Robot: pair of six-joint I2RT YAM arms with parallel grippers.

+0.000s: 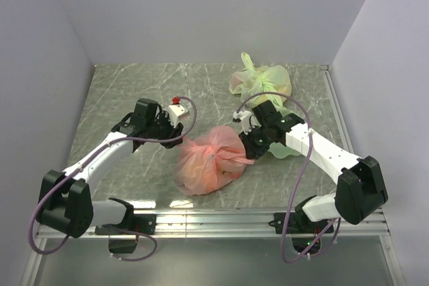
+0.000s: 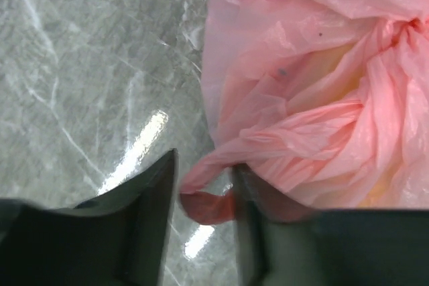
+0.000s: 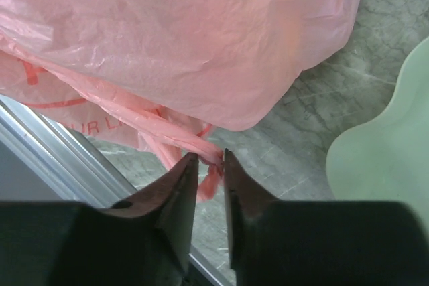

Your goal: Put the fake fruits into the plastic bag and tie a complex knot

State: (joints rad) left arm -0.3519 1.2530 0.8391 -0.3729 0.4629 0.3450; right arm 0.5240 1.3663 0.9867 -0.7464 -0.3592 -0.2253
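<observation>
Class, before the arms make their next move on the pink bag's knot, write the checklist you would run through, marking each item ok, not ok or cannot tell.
1. All fake fruits inside the plastic bag: cannot tell; only yellowish shapes show through the film.
2. Bag mouth gathered: ok, bunched at the top.
3. Right gripper clamped on a bag strand: ok.
4. Left gripper clamped on its strand: not ok; jaws apart, with the strand loose between them.
5. Plate clear of the bag: ok; bare table shows between them.
</observation>
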